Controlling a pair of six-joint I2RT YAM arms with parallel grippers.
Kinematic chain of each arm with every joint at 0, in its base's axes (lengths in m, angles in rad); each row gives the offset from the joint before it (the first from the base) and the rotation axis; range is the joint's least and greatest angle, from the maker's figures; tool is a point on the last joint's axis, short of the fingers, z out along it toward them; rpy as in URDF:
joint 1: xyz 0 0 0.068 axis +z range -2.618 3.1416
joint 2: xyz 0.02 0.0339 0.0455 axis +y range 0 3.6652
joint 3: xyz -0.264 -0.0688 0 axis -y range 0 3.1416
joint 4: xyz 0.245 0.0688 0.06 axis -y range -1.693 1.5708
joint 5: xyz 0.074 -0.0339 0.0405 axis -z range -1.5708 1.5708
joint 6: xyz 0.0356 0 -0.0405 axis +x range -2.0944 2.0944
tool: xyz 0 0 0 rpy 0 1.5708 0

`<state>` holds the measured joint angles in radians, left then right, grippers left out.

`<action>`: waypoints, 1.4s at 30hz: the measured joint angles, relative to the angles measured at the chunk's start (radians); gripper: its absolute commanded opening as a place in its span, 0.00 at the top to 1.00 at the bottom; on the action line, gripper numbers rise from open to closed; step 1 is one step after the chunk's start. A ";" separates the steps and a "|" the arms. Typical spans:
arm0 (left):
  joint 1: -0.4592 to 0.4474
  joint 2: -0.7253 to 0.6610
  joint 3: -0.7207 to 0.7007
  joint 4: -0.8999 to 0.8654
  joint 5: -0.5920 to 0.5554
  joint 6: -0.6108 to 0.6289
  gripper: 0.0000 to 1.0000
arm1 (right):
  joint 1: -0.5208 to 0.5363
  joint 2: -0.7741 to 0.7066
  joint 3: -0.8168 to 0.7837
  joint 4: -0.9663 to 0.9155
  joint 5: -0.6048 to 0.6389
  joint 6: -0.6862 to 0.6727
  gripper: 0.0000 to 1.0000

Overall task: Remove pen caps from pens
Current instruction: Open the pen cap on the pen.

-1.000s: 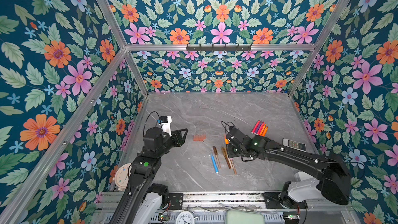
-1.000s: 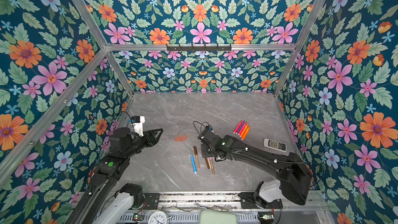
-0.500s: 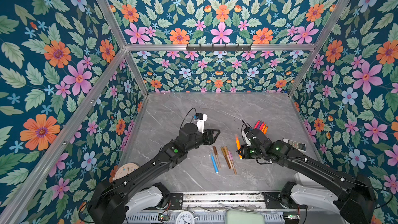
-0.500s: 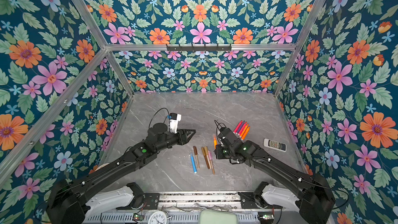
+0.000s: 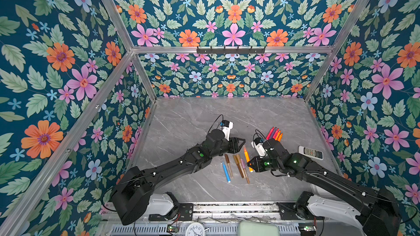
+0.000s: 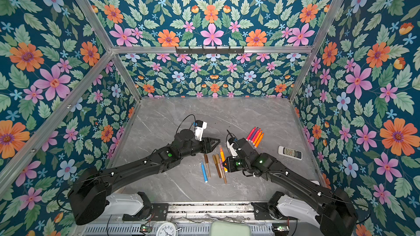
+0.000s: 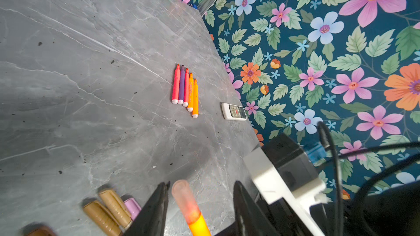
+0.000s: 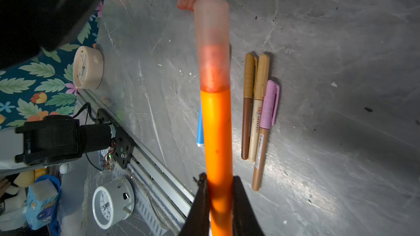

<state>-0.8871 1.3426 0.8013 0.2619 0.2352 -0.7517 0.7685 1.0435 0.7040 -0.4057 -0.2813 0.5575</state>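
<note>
Both arms share one orange pen [image 8: 217, 132] above the middle of the table [image 5: 193, 121]. The right gripper [image 8: 218, 185] clamps the barrel to steady it. The left gripper [image 7: 200, 191] stands half open around the translucent cap [image 7: 183, 195], seemingly without contact, ready to pull.

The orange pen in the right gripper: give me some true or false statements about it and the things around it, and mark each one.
1. The right gripper is shut on the orange pen. True.
2. The orange pen's cap is off. False: the translucent cap sits on its tip.
3. The left gripper is clamped on the cap. False: its jaws stand open, one on each side of the cap.
4. A row of five uncapped pens lies near the remote control. True.
5. The blue pen lies in that row. False: it lies apart, beside a brown pen.
</note>
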 measured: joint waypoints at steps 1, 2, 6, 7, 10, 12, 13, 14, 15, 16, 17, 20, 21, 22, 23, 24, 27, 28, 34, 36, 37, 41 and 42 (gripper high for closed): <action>-0.004 0.006 0.002 0.000 0.000 0.000 0.51 | 0.000 -0.008 0.000 0.006 -0.007 -0.003 1.00; -0.005 0.013 0.002 0.003 0.000 0.000 0.51 | 0.000 -0.018 0.000 0.013 -0.014 -0.005 1.00; -0.011 0.042 0.010 0.005 0.004 -0.003 0.52 | 0.000 -0.038 0.001 0.029 -0.026 -0.012 1.00; -0.013 0.049 0.011 0.006 0.004 -0.004 0.52 | 0.000 -0.040 0.002 0.030 -0.027 -0.014 1.00; -0.019 0.062 0.016 0.006 0.007 -0.004 0.55 | 0.000 -0.040 0.008 0.031 -0.029 -0.018 1.00; -0.022 0.067 0.018 0.006 0.012 -0.005 0.60 | 0.000 -0.039 0.009 0.032 -0.029 -0.018 1.00; -0.023 0.069 0.019 0.006 0.016 -0.007 0.63 | 0.000 -0.038 0.009 0.031 -0.029 -0.019 1.00; -0.023 0.069 0.020 0.006 0.022 -0.006 0.67 | 0.000 -0.037 0.009 0.031 -0.029 -0.019 1.00; -0.024 0.071 0.020 0.008 0.026 -0.007 0.71 | 0.000 -0.037 0.009 0.031 -0.029 -0.019 1.00; -0.025 0.071 0.020 0.008 0.028 -0.008 0.75 | 0.000 -0.037 0.009 0.031 -0.028 -0.019 1.00; -0.025 0.073 0.020 0.009 0.032 -0.007 0.79 | 0.000 -0.037 0.009 0.031 -0.028 -0.019 1.00; -0.029 0.073 0.022 0.050 0.065 -0.036 0.90 | 0.001 -0.037 0.008 0.019 -0.024 -0.037 1.00; -0.034 0.072 0.023 0.060 0.064 -0.032 0.94 | 0.000 -0.037 0.008 0.019 -0.025 -0.037 1.00; -0.035 0.072 0.023 0.061 0.070 -0.034 0.97 | 0.000 -0.039 0.008 0.013 -0.023 -0.037 1.00; -0.035 0.072 0.023 0.063 0.074 -0.034 1.00 | 0.001 -0.039 0.008 0.011 -0.021 -0.037 1.00; -0.035 0.072 0.023 0.065 0.076 -0.034 1.00 | 0.001 -0.040 0.007 0.010 -0.020 -0.040 1.00; -0.036 0.072 0.019 0.078 0.080 -0.035 1.00 | 0.001 -0.050 0.007 0.003 -0.014 -0.040 1.00; -0.036 0.072 0.017 0.082 0.081 -0.036 1.00 | 0.001 -0.054 0.007 0.001 -0.014 -0.040 1.00; -0.036 0.069 0.014 0.101 0.094 -0.038 0.88 | 0.001 -0.082 0.008 -0.018 -0.006 -0.040 1.00; -0.036 0.075 0.013 0.109 0.098 -0.045 0.86 | 0.001 -0.085 0.008 -0.022 -0.003 -0.040 1.00; -0.036 0.079 0.012 0.113 0.103 -0.048 0.86 | 0.001 -0.085 0.008 -0.026 -0.002 -0.040 1.00; -0.038 0.093 0.011 0.126 0.108 -0.056 0.81 | 0.001 -0.085 0.010 -0.042 0.003 -0.040 1.00; -0.039 0.096 0.011 0.126 0.108 -0.056 0.76 | 0.001 -0.085 0.011 -0.047 0.005 -0.040 1.00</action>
<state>-0.9264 1.4384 0.8120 0.3874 0.3431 -0.8078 0.7692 0.9581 0.7155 -0.4530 -0.2760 0.5179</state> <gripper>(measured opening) 0.189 0.146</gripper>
